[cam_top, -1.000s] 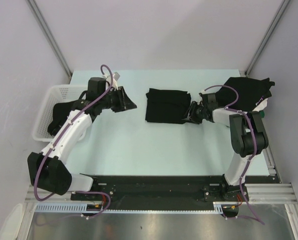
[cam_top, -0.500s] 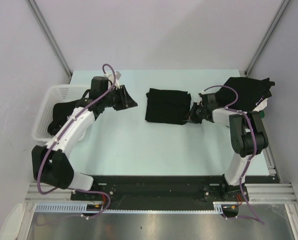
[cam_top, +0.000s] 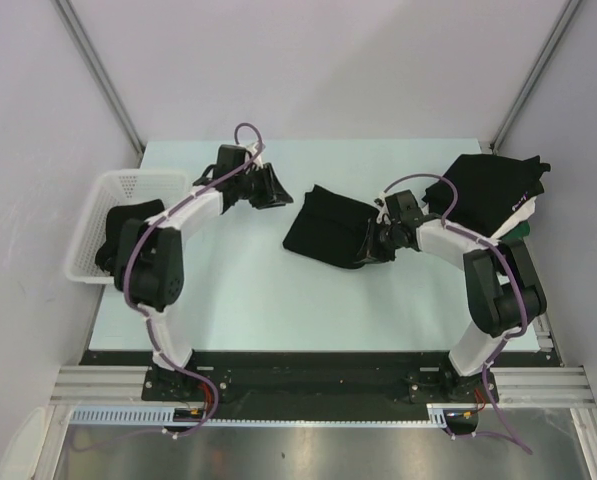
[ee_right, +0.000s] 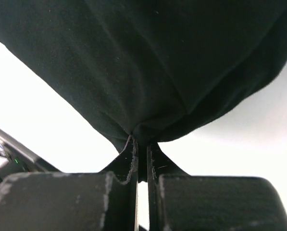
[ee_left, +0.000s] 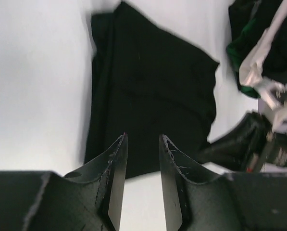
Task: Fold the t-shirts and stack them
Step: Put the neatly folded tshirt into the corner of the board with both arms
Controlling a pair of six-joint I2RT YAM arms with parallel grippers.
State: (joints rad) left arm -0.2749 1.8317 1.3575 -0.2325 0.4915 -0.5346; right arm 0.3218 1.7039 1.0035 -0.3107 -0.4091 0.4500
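Note:
A folded black t-shirt (cam_top: 328, 225) lies slanted in the middle of the table, also seen in the left wrist view (ee_left: 153, 91) and filling the right wrist view (ee_right: 148, 62). My right gripper (cam_top: 376, 243) is shut on its right edge, the cloth pinched between the fingers (ee_right: 142, 144). My left gripper (cam_top: 275, 192) hovers just left of the shirt, open, nothing between its fingers (ee_left: 142, 139). A stack of black t-shirts (cam_top: 496, 188) sits at the back right. Another dark t-shirt (cam_top: 123, 228) lies in the basket.
A white mesh basket (cam_top: 103, 190) stands at the table's left edge. Metal frame posts (cam_top: 98, 70) rise at the back corners. The right arm's forearm (ee_left: 258, 144) shows at the right of the left wrist view.
The right gripper closed on the folded shirt's right edge and dragged it askew. The left arm swung right toward the shirt's left side, its jaws still open.

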